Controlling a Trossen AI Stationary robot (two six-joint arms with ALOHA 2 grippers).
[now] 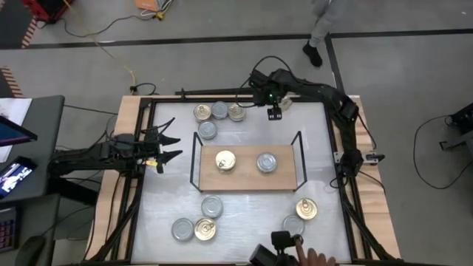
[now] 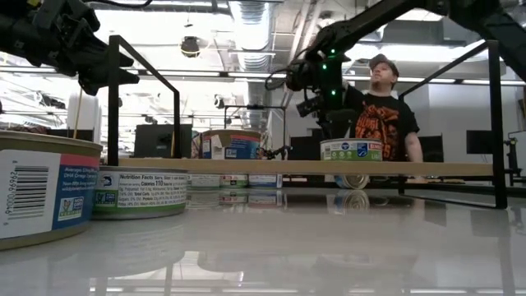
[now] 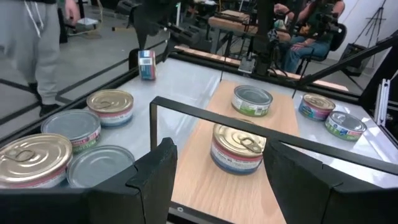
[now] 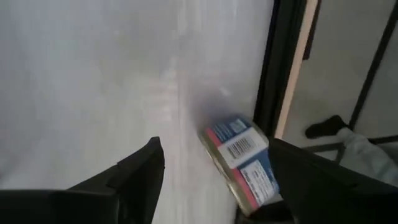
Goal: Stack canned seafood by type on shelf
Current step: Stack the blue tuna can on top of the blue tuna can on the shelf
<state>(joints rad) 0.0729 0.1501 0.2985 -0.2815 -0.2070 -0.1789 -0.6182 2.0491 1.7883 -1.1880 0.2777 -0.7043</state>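
The shelf (image 1: pixel 247 179) is a wooden board with black wire ends, and a gold-lidded tin (image 1: pixel 225 161) and a silver-lidded tin (image 1: pixel 267 162) rest flat on it. My right gripper (image 1: pixel 276 112) hangs open over the table's far edge, pointing down. Just beyond its fingertips a tin (image 4: pixel 242 163) stands tilted on its rim beside the black table frame, and the fingers do not touch it. My left gripper (image 3: pixel 217 186) waits open at the table's left edge, facing the shelf. Other canned seafood lies flat in groups on the table.
Several tins (image 1: pixel 218 114) sit at the far left, three (image 1: pixel 198 223) at the near left and two (image 1: pixel 301 216) at the near right. A person's hand (image 1: pixel 314 257) shows at the near edge, and another person (image 2: pixel 386 107) stands beyond the far edge.
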